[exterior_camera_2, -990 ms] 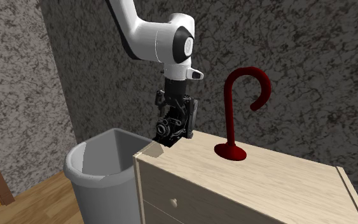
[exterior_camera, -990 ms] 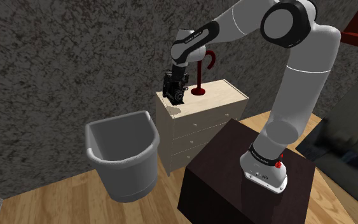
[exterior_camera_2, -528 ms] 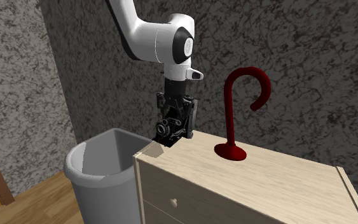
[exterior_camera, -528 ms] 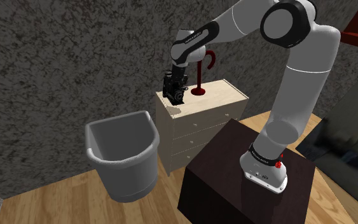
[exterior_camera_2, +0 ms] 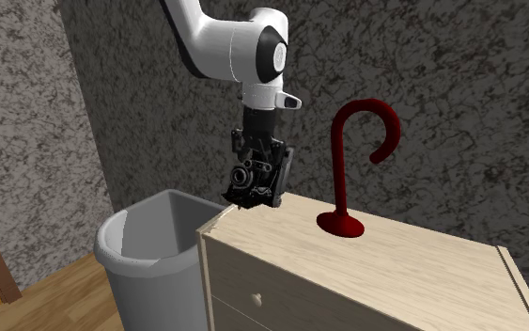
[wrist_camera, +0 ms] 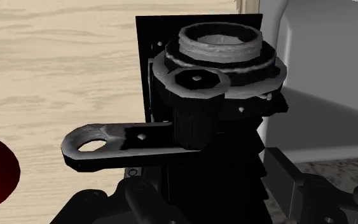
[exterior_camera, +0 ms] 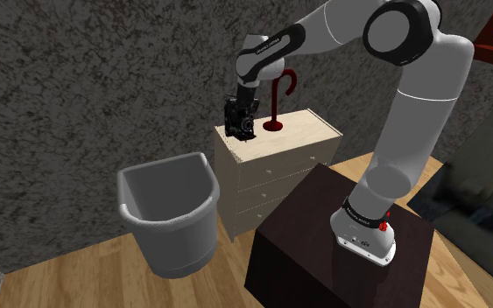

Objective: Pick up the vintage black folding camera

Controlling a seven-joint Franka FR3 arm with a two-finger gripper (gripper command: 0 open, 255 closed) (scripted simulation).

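The gripper (exterior_camera_2: 256,158) is seen clamped shut on the upper body of the black folding camera (exterior_camera_2: 253,183), which is held slightly tilted just above the corner of the pale wooden dresser (exterior_camera_2: 394,268), apparently clear of its top. The grasp is taken from above, presumably so the lens front is spared. On the dresser, a dark red hook stand (exterior_camera_2: 340,224) is well apart; a grey bin (exterior_camera_2: 145,249) is seen beside the dresser.

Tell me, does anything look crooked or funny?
Just the camera: it tilts in the gripper at the dresser corner nearest the bin. The red hook stands upright; nothing spilled.
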